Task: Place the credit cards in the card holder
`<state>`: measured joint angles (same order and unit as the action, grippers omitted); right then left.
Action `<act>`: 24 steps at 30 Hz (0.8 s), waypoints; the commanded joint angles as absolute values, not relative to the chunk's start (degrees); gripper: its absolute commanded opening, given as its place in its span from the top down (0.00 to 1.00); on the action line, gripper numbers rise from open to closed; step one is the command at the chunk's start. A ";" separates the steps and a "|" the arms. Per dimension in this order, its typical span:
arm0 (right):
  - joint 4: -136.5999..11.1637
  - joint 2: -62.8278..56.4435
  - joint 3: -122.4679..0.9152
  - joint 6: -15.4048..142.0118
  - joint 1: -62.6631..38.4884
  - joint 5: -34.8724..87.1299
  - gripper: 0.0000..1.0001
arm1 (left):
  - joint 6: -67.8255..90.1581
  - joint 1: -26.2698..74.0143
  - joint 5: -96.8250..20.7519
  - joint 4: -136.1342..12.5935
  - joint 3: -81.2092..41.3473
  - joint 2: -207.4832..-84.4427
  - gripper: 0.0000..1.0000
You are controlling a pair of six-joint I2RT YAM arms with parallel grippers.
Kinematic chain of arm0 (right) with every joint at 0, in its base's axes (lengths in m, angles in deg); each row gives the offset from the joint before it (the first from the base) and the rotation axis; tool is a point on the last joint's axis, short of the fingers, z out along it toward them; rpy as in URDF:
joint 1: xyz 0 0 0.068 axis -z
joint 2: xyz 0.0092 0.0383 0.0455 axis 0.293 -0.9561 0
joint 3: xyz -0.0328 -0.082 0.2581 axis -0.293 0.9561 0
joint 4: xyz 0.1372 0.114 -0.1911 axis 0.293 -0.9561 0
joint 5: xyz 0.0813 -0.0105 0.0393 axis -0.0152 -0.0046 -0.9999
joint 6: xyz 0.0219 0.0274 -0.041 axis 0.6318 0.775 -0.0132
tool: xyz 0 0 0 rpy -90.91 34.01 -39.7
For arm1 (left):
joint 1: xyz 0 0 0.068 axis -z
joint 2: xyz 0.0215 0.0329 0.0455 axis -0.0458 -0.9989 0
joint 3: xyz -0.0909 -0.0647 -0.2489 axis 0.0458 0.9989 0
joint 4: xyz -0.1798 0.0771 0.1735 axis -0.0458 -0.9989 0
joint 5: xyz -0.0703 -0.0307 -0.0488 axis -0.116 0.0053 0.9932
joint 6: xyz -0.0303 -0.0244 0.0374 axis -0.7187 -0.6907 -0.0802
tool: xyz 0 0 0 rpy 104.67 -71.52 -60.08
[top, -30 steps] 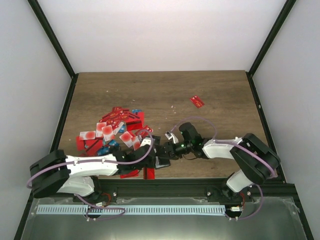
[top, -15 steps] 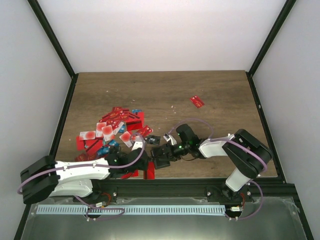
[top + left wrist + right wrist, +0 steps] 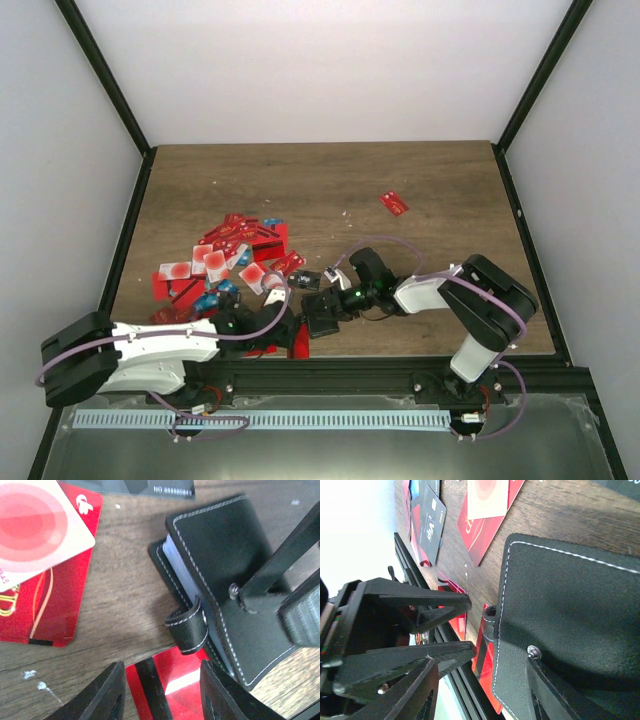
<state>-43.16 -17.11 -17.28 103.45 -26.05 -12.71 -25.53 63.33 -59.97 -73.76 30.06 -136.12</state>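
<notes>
near the front edge of the brown wooden surface point(image 3: 420, 190) lies the small black stitched leather card holder point(image 3: 235, 555). right tool point(image 3: 482, 667) stands half wide, one finger on its cover; left tool point(image 3: 160, 680) stands parted, a red dark-striped plastic card point(image 3: 172, 687) between its fingers.

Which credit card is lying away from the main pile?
The lone red card out on the far right, with nothing around it. All the others are heaped in the cluster on the left, beside the card holder.
</notes>
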 commanded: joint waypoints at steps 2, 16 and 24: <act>-45.17 -18.68 -16.83 101.58 -26.55 -7.88 0.50 | -25.75 64.54 -59.22 -72.16 30.45 -139.03 0.54; -46.57 -18.26 -16.24 100.36 -26.54 -7.83 0.50 | -29.97 64.78 -71.15 -75.64 25.56 -147.66 0.46; -47.05 -19.30 -16.78 100.08 -26.58 -7.78 0.50 | -35.46 64.76 -77.32 -80.94 28.87 -136.97 0.47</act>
